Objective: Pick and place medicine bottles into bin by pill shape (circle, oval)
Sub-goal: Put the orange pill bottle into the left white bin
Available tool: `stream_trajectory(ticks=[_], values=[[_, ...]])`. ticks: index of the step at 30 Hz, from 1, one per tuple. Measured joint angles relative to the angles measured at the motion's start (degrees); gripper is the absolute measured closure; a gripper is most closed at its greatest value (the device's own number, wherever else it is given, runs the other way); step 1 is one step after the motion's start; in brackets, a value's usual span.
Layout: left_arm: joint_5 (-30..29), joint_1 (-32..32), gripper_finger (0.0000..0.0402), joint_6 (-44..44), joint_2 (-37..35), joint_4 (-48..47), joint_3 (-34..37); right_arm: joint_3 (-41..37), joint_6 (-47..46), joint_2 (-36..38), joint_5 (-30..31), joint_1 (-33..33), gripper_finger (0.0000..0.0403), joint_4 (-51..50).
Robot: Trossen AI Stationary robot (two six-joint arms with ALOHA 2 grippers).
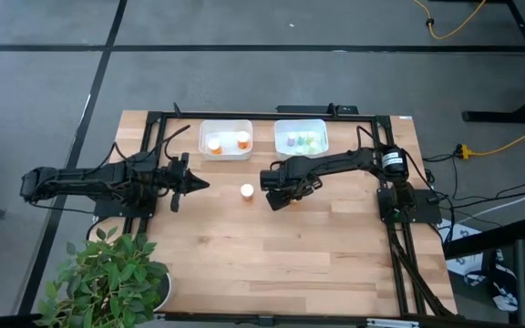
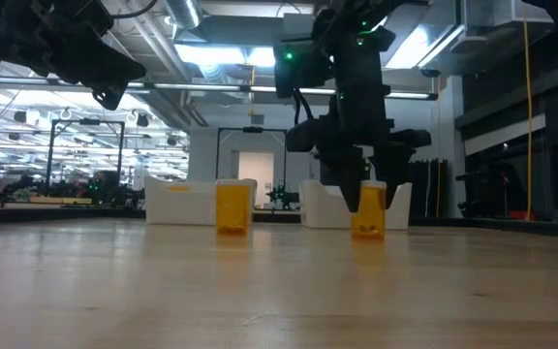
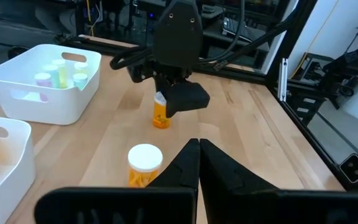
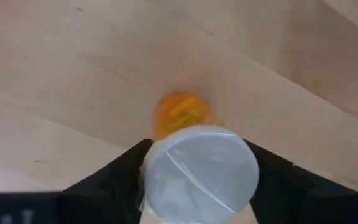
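My right gripper (image 1: 278,195) stands over the middle of the table, pointing down, shut on an orange medicine bottle with a white cap (image 4: 197,171). This bottle also shows in the low view (image 2: 367,213) and the left wrist view (image 3: 160,116). A second orange bottle with a white cap (image 1: 246,190) stands upright on its base on the wood between the two grippers, and also shows in the left wrist view (image 3: 144,164). My left gripper (image 1: 192,183) is shut and empty, left of that bottle and above the table. My right gripper pinches the bottle at its white cap (image 4: 157,167), one finger on each side of the cap. The fingers come from above, pointing down. The bottle is about upright below the fingers, its base (image 2: 366,232) at the table top; whether it touches the wood, I cannot tell.
Two white bins stand at the far edge: the left bin (image 1: 204,150) holds orange bottles, the right bin (image 1: 281,146) holds pastel ones of mixed colours. A potted plant (image 1: 108,273) stands at the near left corner. Bare wood lies toward the near edge.
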State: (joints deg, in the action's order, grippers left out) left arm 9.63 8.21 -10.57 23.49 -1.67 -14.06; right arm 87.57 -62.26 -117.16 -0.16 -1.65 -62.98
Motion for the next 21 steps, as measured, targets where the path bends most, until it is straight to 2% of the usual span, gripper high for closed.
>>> stream_trajectory(ticks=[4, 10, 13, 17, 21], values=[[0.00, 0.00, 0.0401, 0.00, 0.00, -0.02, 0.00, 2.48, 1.82, 0.00, -0.11, 0.00, 0.0200, -0.81], [0.00, 0.00, 0.0401, 0.00, 0.00, -0.45, 0.00, 13.11, 7.25, 0.02, 0.27, -1.47, 0.0194, -1.48], [0.00, 0.00, 0.0401, 0.00, 0.00, -0.46, 0.00, 18.93, 10.74, 0.02, 2.68, -3.18, 0.0186, -1.08], [0.00, 0.00, 0.0401, 0.00, 0.00, -0.46, 0.00, 25.50, 14.98, 0.02, 5.08, -6.02, 0.0197, 2.35], [0.01, 0.00, 0.0401, 0.05, 0.00, -0.47, 0.00, 28.60, 19.38, 0.02, 5.64, -9.06, 0.0201, 11.89]])
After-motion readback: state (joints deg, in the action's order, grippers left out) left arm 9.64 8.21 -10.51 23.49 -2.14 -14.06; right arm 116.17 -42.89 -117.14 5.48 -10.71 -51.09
